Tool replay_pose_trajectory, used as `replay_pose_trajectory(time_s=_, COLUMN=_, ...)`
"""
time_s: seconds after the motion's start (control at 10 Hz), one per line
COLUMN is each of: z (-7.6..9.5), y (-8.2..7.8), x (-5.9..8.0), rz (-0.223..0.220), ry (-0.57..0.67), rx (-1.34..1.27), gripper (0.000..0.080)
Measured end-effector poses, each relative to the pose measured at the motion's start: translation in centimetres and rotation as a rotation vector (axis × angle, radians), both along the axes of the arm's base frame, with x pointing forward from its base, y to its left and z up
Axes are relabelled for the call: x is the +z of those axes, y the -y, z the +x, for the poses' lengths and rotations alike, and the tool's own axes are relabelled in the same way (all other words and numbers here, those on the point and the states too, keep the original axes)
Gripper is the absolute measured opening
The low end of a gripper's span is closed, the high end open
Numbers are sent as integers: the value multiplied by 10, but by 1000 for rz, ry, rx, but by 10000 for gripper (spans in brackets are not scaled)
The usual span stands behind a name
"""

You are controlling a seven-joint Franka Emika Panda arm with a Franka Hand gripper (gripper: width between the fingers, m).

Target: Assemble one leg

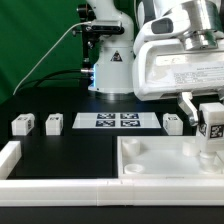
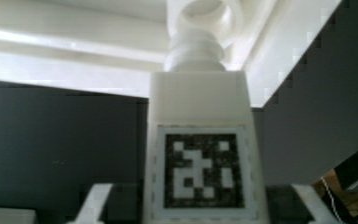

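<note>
wrist view: end effector (image 2: 202, 205) closed tight on the leg (image 2: 202, 110), seems light, stiff, kinda slick plastic, so grab its flat sides

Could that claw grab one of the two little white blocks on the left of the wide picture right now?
Probably not yet: the gripper is shut on a leg above the tray. The two blocks themselves stand in the open, unblocked.
</note>
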State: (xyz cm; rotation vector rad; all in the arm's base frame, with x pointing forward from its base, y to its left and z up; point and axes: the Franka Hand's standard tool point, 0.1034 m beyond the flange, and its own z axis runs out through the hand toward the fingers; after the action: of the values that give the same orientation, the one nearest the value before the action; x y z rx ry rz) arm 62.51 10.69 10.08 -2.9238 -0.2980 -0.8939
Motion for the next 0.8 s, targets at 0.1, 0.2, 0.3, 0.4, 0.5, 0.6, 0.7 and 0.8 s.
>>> replay_pose_trajectory(time_s=0.1, z=-1, y=0, x=-2, rz=0, ry=-4, rx=0, gripper=293)
replay_pose_trajectory(time_s=0.2, z=-2, y=0, x=-5, rz=-1, ry=-7, rx=0, gripper=293)
replay_pose_trajectory(time_s=0.3, z=-3, y=-1, x=-7, rz=-1, ry=-9, rx=2, gripper=293)
replay_pose_trajectory(time_s=0.4, z=-4, y=-3, x=-11, rz=0, ry=-9, rx=5, gripper=293)
replay_pose_trajectory(time_s=0.5, z=-4, y=-3, x=-11, rz=0, ry=-8, rx=5, gripper=293)
replay_pose_trajectory(time_s=0.6, z=-4, y=-4, x=-11, rz=0, ry=-8, rx=6, gripper=293)
replay_pose_trajectory(time_s=0.7, z=-4, y=-4, x=-11, rz=0, ry=-4, rx=7, gripper=293)
replay_pose_trajectory(time_s=0.8, z=-5, y=-5, x=-13, rz=1, ry=-3, rx=6, gripper=293)
